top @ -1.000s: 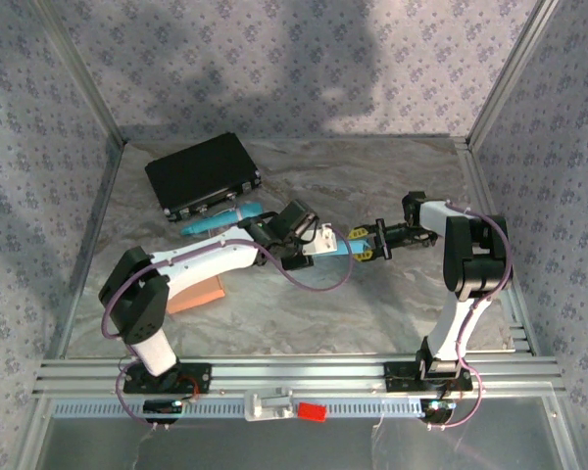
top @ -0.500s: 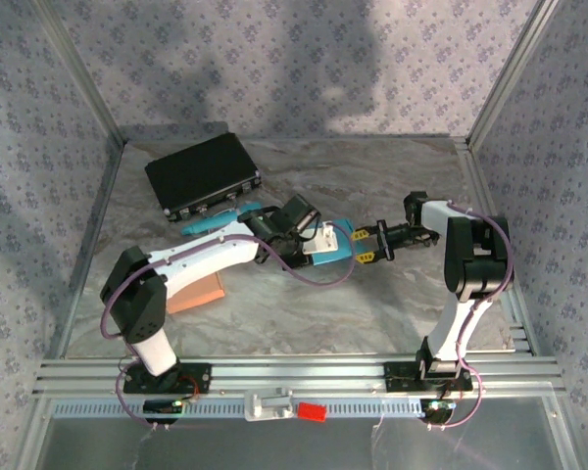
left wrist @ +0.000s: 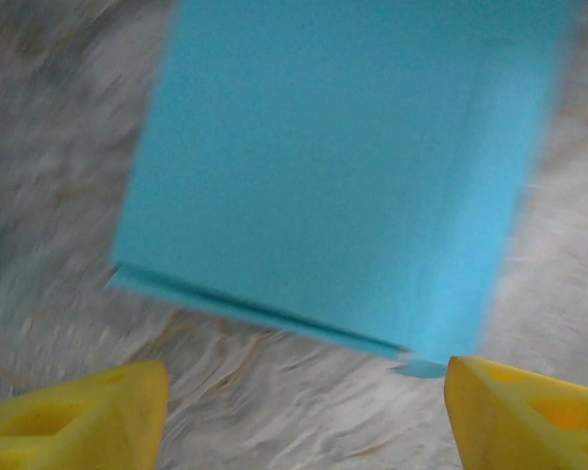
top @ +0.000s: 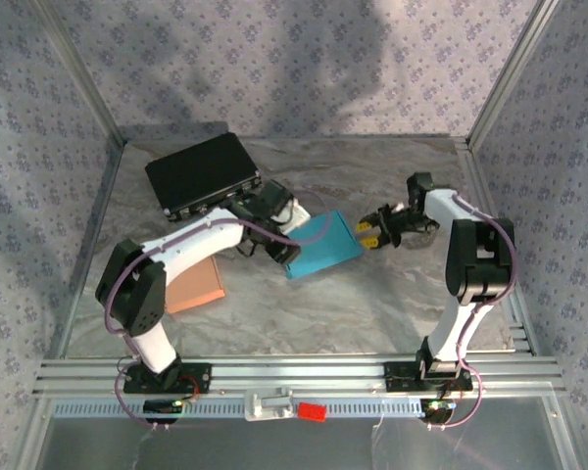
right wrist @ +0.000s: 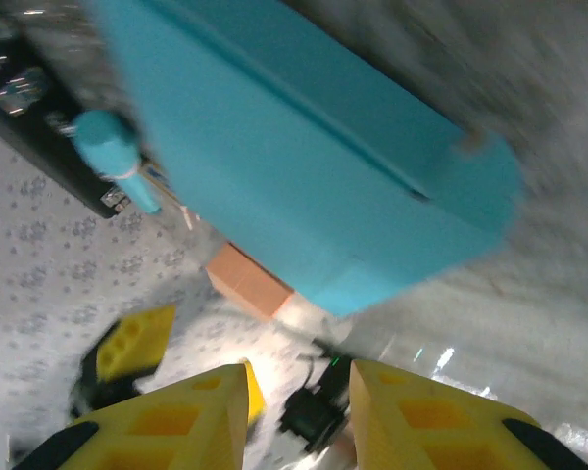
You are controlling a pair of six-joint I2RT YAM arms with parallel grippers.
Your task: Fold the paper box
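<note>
Turquoise paper box (top: 323, 245) lies flat on the grey marbled table (top: 372, 304), mid-field, between the two grippers.

Left gripper (left wrist: 307, 409): I read its yellow fingers (left wrist: 88, 416) as spread wide with nothing between them. The box's near edge sits just ahead of the tips and apart from them.

Right gripper (top: 371, 233) is at the box's right corner. Its jaws stand a narrow gap apart, and nothing is in the gap. I cannot tell whether it touches the box.

Black hard case (top: 201, 174) lies well back, near the far wall. Flat orange block (top: 198, 284) lies left of the box. Both wrist views are blurred.
</note>
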